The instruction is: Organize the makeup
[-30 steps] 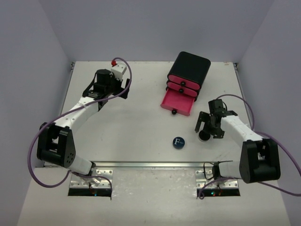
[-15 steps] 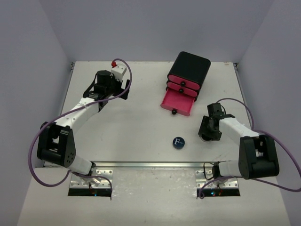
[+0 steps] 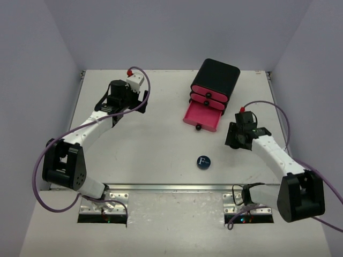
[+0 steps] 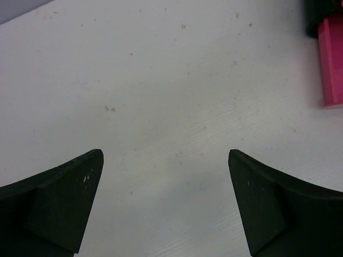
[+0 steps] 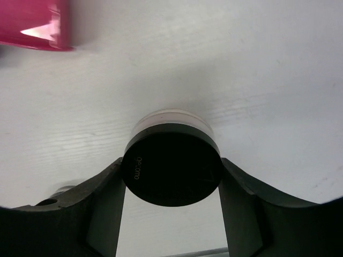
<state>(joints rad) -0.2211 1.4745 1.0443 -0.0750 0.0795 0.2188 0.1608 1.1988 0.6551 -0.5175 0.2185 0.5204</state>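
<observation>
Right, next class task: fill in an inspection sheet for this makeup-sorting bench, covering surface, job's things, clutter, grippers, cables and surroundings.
Surface: white table, faint specks in the left wrist view.
Job's things: blue compact marked "F" lies near the front edge; black compact is in the right gripper. The black drawer box has its pink bottom drawer pulled open, the upper two shut.
Clutter: nothing seen.
Grippers: left gripper is open over bare table; right gripper is shut on the black compact, beside the open drawer.
Cables: purple cables loop from both arms, clear of the makeup.
Surroundings: plain pale walls on three sides.
</observation>
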